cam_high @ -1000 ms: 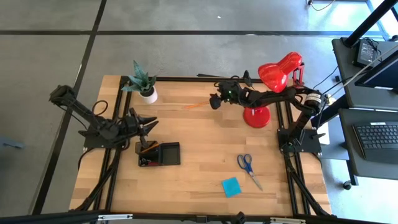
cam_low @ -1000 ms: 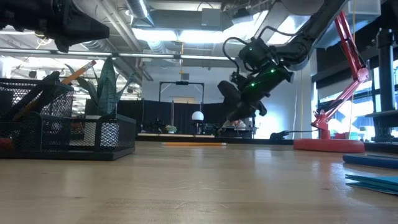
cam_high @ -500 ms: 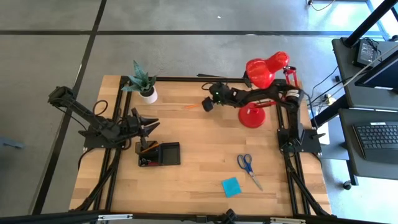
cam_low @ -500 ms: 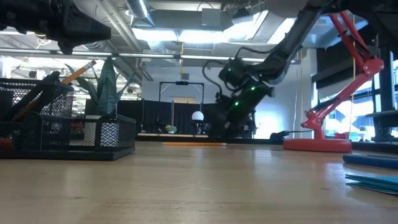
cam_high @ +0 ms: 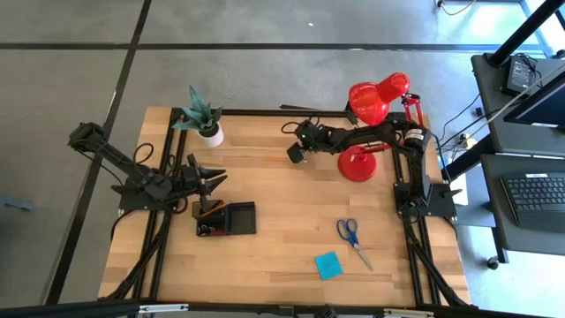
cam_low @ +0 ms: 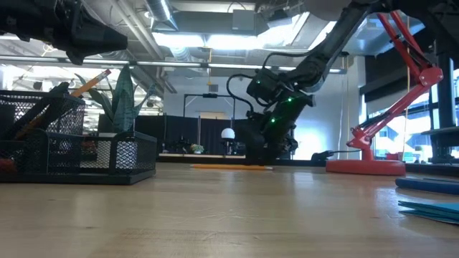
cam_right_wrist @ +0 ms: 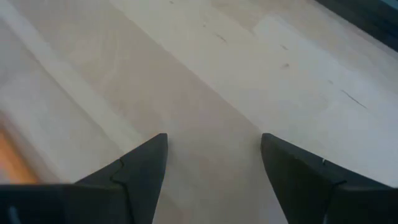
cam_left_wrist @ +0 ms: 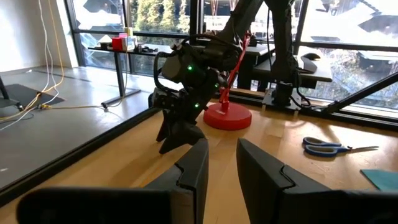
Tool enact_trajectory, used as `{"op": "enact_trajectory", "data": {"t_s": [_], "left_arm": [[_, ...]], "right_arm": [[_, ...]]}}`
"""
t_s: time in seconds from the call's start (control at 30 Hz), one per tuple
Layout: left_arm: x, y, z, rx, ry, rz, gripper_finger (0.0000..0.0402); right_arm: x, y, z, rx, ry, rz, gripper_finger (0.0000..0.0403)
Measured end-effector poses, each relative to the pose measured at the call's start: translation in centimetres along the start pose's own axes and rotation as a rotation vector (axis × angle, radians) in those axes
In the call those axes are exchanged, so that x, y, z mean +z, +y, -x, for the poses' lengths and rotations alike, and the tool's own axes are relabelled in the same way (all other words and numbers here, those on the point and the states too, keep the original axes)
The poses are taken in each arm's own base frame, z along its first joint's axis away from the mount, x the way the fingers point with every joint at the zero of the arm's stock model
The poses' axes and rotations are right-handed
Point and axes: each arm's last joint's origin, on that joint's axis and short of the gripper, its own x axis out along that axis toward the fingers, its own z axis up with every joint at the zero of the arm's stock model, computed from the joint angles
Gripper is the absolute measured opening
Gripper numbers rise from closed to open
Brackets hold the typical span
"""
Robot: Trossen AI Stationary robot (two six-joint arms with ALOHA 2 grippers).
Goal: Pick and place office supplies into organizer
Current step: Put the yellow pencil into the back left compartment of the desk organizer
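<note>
Where pale wood grain runs | slim orange pencil (cam_high: 275, 152) | black mesh organizer (cam_high: 226, 218)

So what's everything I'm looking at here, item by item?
table: one, light wood, under everything
organizer: one, black mesh, left of centre, a pencil standing in it
loose pencil: one, orange, far side of table, by the right end effector
scissors: one, blue handles, right of centre
sticky pad: one, blue, near edge
lamp: one, red, far right
plant: one, green in white pot, far left
left end effector: dark, above the organizer, empty, fingers a little apart
right end effector: dark, open, low over the loose pencil
</note>
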Motion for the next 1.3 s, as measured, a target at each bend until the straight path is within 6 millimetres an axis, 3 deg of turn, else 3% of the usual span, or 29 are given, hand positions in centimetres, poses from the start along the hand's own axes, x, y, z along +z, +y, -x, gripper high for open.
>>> {"op": "enact_trajectory", "data": {"t_s": [0.37, 0.57, 0.97, 1.17, 1.3], "left_arm": [[0.0, 0.0, 0.0, -0.001, 0.002, -0.001, 0.0077], [-0.4, 0.0, 0.0, -0.003, 0.024, -0.005, 0.0077], [0.0, 0.8, -1.6, -0.076, 0.073, -0.021, 0.0078], [3.3, 0.9, -3.5, -0.132, 0.136, -0.145, 0.0097], [5.1, 0.8, -5.6, -0.133, 0.228, -0.225, 0.0114]], "right_arm": [[-1.2, 3.5, 1.4, 0.056, -0.01, 0.104, 0.0261], [-0.5, 6.5, 5.2, 0.135, -0.115, 0.198, 0.0261], [-1.9, 11.2, 13.3, 0.211, -0.24, 0.398, 0.0261], [-4.7, 10.7, 16.2, 0.193, -0.315, 0.451, 0.0261], [-6.6, 9.5, 16.7, 0.242, -0.377, 0.419, 0.0261]]}}
